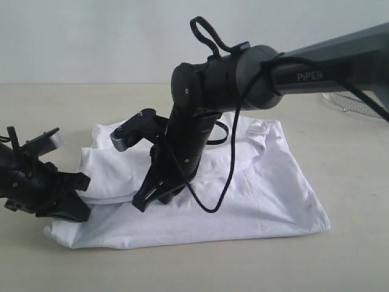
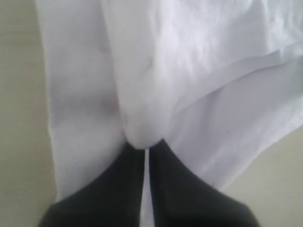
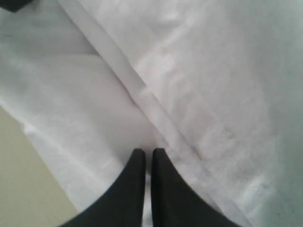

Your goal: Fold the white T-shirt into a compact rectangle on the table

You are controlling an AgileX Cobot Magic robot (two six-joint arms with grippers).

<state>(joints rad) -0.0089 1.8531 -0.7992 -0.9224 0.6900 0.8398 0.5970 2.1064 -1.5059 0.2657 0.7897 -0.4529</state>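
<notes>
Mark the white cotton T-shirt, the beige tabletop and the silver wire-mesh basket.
White cotton T-shirt point(image 1: 267, 194), exterior view, flat lower panel.
Beige tabletop point(image 1: 352, 267), exterior view, bare near corner.
Silver wire-mesh basket point(image 1: 349, 103), exterior view, visible rim.

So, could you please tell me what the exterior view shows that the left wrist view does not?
Only the exterior view shows both dark arms, the right claw lowered onto the middle of the cloth, and the silver wire-mesh basket at the far right edge. Only the left wrist view shows, up close, the left claw shut on a pinched ridge of fabric. Both share the crumpled white cotton T-shirt lying on the pale beige tabletop.
</notes>
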